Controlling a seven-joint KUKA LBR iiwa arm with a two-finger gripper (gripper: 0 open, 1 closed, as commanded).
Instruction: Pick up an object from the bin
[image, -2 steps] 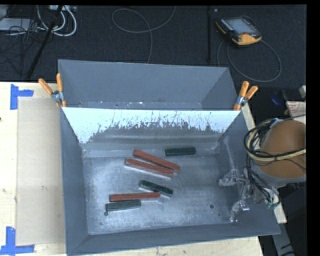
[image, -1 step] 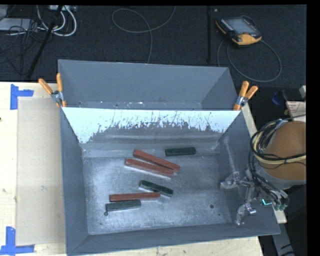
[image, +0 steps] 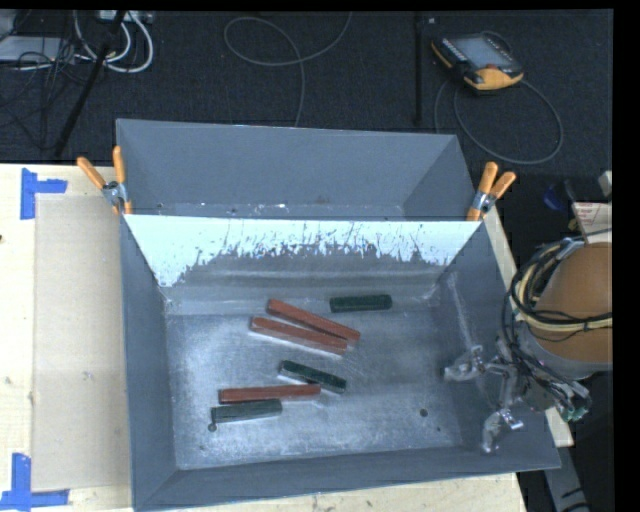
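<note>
The tool (image: 480, 400) stands at the right end of the bin (image: 300, 190), close to the right wall and over bare floor. Its two metal fingers (image: 462, 369) are spread apart with nothing between them, so it is released and empty. Its height above the floor cannot be judged. The orange-covered wrist (image: 585, 300) sits behind it, outside the right rim. All loose stock lies to camera-left of the tool, across a stretch of bare, scuffed grey metal. Nearest is the short dark green bar (image: 313, 375) at mid-floor; its long axis runs from upper left to lower right, and its right end points roughly toward the tool. Close to its left end lies the lower red-brown bar (image: 270, 393), almost level across the view, with the lower dark green bar (image: 246, 410) just below it and nearly parallel. Further back, a pair of red-brown bars (image: 305, 327) lies side by side, slanting the same way as the short green one. The upper dark green bar (image: 361, 302) lies apart near the back wall, level across the view. All are slim, straight, flat-sided sticks, apparently rigid with a dull finish. Judgement: any pick calls for travel leftward, with the fingers set across the chosen bar's narrow width.
</note>
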